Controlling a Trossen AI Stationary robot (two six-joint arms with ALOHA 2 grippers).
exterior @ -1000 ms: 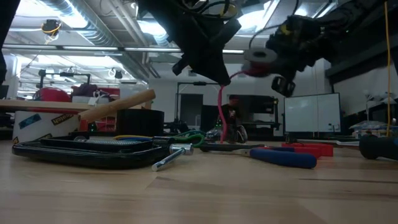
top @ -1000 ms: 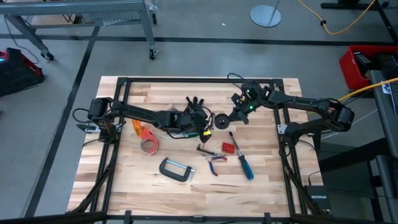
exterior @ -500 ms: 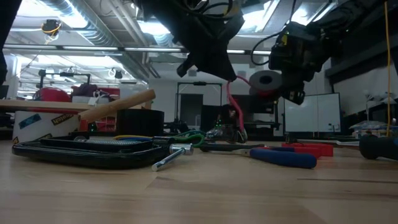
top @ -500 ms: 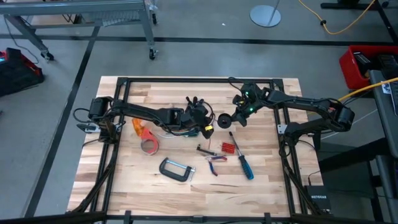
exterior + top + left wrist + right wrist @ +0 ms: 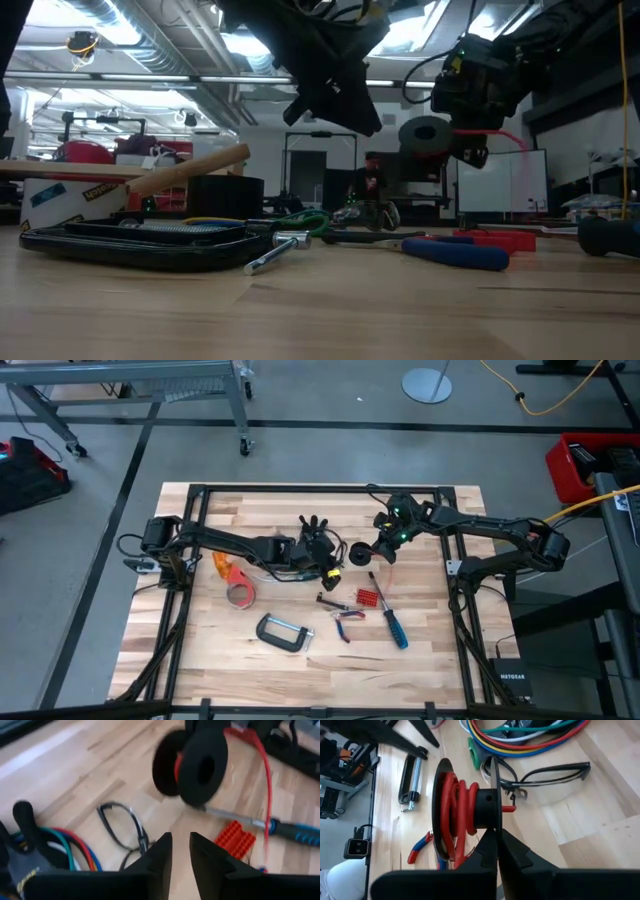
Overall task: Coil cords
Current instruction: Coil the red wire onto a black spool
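My right gripper (image 5: 377, 547) is shut on a black spool (image 5: 358, 553) wound with red cord, held above the table's middle. The spool also shows in the low view (image 5: 425, 135). A loose length of the red cord (image 5: 265, 785) trails off the spool, past its far side from my left gripper. My left gripper (image 5: 328, 560) hovers just left of the spool, its fingers (image 5: 161, 855) a little apart with nothing between them. A bundle of red, blue, green, yellow and white cords (image 5: 530, 740) lies on the table under my left gripper. My right gripper pinches the spool's thin flange (image 5: 494, 810) by its rim between the two fingers. The spool is lifted clear of the table, its axle roughly level. The red cord (image 5: 455, 810) sits wound on the hub beside the held flange.
Black-framed safety glasses (image 5: 125, 827) lie beside the cord bundle. A red block (image 5: 368, 598), a blue-handled screwdriver (image 5: 390, 615), pliers (image 5: 348, 622) and a C-clamp (image 5: 283, 632) lie nearer the front edge. Two tape rolls (image 5: 240, 593) sit at the left.
My right gripper has lowered the spool a little and turned it. The red cord that hung below my left gripper a second ago is gone from there and now trails from the spool's other side.
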